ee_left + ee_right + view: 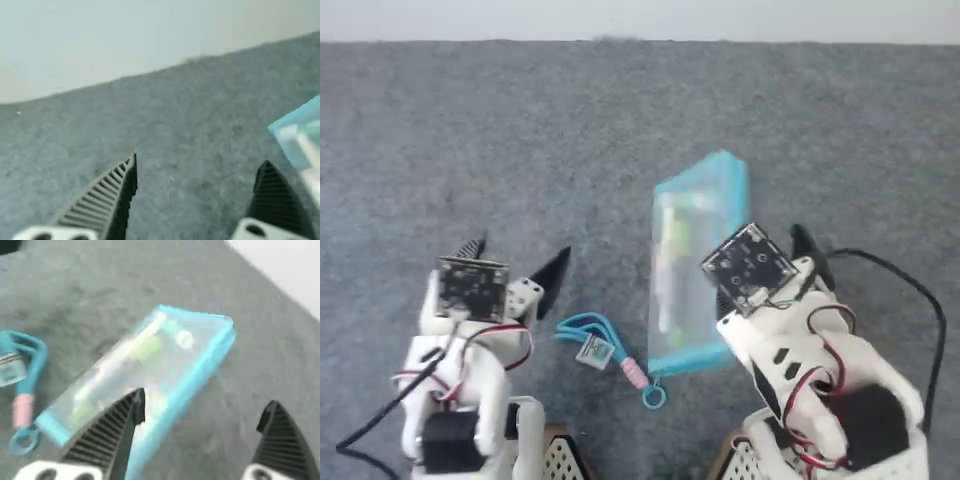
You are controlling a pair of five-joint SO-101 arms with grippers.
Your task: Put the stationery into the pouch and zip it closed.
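The clear, blue-edged pouch (165, 355), with stationery (145, 347) inside, is still settling onto the grey mat (470, 130). It sits partly under one finger of the right gripper (205, 405), whose fingers are spread wide. The pouch's blue strap (595, 335) trails beyond that finger. The left gripper (199, 165) is spread wide and empty, with the pouch off to one side of its fingers.

Site: robotics lab bench | surface: grey felt-like table cover (520, 120) | backdrop: plain pale wall (640, 18) | rig: white plastic arms (455, 375), exposed red-black wiring (820, 375)

Pouch (700, 260) clear, turquoise-edged; strap (588, 330) turquoise, pink-beaded; cloth (520, 140) grey.
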